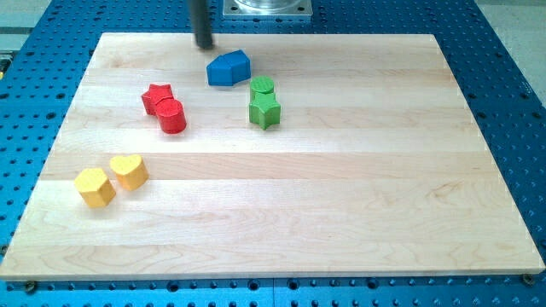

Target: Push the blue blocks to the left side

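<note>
Two blue blocks (229, 68) sit pressed together as one blue mass near the view's top centre of the wooden board (341, 213); their shapes are hard to make out. My tip (205, 44) stands on the board just up and to the left of the blue blocks, a small gap apart from them.
A red star (158, 96) and a red cylinder (172, 116) touch each other left of centre. A green cylinder (262, 86) and a green star (264, 110) sit right of the blue blocks. A yellow hexagon (94, 187) and a yellow heart (129, 170) lie at lower left.
</note>
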### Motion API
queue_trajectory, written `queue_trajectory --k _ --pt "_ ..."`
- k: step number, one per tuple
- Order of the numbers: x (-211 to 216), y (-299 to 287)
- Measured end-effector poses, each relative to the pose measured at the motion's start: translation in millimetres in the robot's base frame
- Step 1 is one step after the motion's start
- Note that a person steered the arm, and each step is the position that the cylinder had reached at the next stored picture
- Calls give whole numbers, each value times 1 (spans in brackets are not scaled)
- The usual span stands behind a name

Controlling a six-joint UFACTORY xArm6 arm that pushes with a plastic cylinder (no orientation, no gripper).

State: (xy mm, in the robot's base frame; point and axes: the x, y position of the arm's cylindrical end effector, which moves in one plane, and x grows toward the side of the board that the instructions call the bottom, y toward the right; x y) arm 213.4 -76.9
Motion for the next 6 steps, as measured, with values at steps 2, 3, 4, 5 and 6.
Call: queue_trajectory --k 2,3,4,5,6 --pt "79 68" --pt "88 41" --pt "80 26" --pt "76 -2" --pt "54 -48"
